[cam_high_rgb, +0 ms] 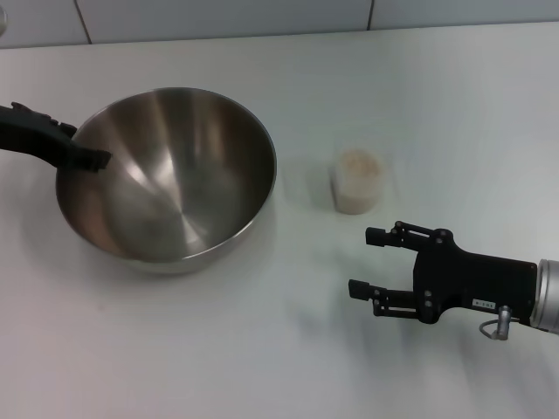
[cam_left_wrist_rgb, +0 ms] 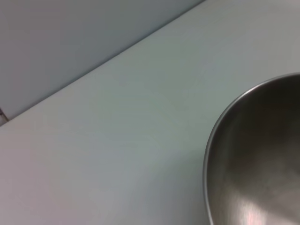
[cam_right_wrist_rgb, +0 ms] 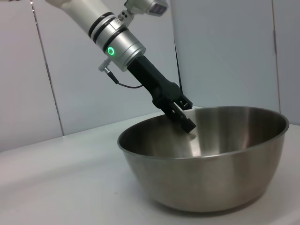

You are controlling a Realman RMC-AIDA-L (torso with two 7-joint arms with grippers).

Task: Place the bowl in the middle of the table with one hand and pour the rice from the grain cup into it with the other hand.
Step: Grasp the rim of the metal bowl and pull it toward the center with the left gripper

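Observation:
The steel bowl (cam_high_rgb: 175, 183) stands on the white table (cam_high_rgb: 218, 349), left of the middle. My left gripper (cam_high_rgb: 87, 157) is open at its left rim, with one finger inside the bowl; the right wrist view shows this too (cam_right_wrist_rgb: 185, 121). The bowl also shows in the left wrist view (cam_left_wrist_rgb: 262, 164) and the right wrist view (cam_right_wrist_rgb: 211, 173). The clear grain cup (cam_high_rgb: 358, 188) stands upright to the right of the bowl, full of rice (cam_high_rgb: 358, 163). My right gripper (cam_high_rgb: 367, 262) is open and empty, on the near side of the cup and apart from it.
The table's far edge (cam_high_rgb: 262, 39) meets a grey panelled wall (cam_right_wrist_rgb: 225, 51). Bare tabletop lies between the bowl and the cup and along the near side.

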